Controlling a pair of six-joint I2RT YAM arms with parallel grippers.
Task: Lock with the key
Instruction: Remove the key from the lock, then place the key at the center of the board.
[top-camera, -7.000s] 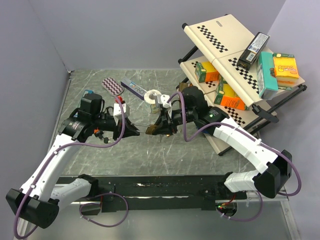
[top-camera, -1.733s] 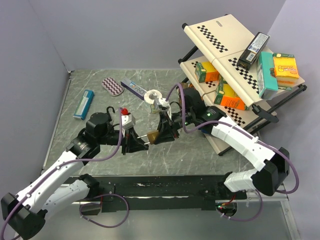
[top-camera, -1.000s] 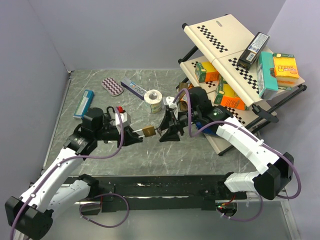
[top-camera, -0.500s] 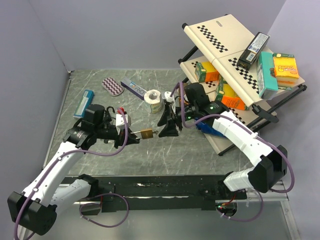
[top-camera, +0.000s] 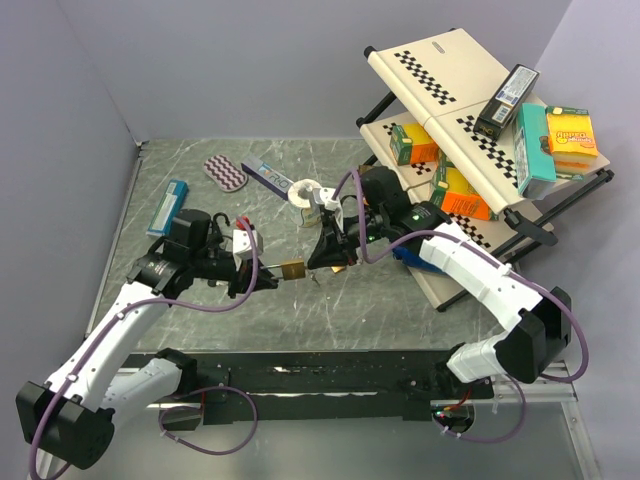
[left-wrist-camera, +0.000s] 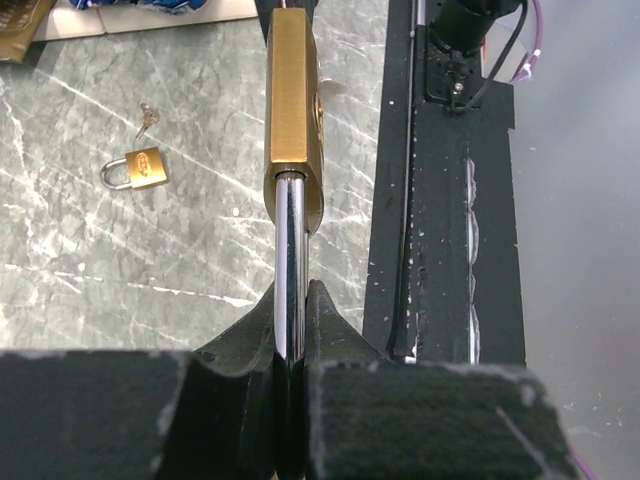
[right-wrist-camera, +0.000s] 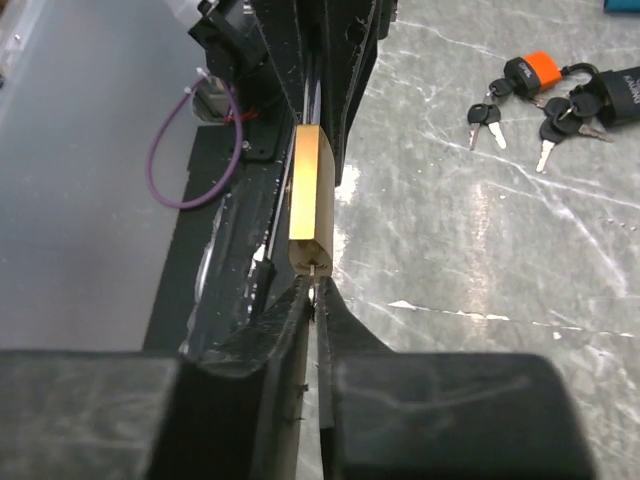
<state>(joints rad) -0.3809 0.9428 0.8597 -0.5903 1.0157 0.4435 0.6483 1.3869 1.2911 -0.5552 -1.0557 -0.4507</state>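
A brass padlock (top-camera: 292, 268) hangs in the air between my two grippers, above the table's middle. My left gripper (left-wrist-camera: 290, 300) is shut on its steel shackle (left-wrist-camera: 290, 250), with the lock body (left-wrist-camera: 293, 120) pointing away from the fingers. My right gripper (right-wrist-camera: 315, 290) is shut on a small key (right-wrist-camera: 316, 282). The key's tip sits in the keyhole in the lock's bottom face (right-wrist-camera: 312, 255). In the top view the left gripper (top-camera: 265, 280) and right gripper (top-camera: 322, 262) face each other with the lock between them.
A second small brass padlock (left-wrist-camera: 140, 168) and a loose key (left-wrist-camera: 146, 118) lie on the table. An orange padlock (right-wrist-camera: 545, 70) with several keys (right-wrist-camera: 485, 115) lies nearby. A tape roll (top-camera: 305, 192), a purple pad (top-camera: 224, 172), a blue item (top-camera: 168, 207) and a shelf rack (top-camera: 470, 130) stand behind.
My right gripper pulled back from the lock, then came back left empty and shut on the key sticking out of its bottom face. My left gripper has held the lock throughout, shifting slightly.
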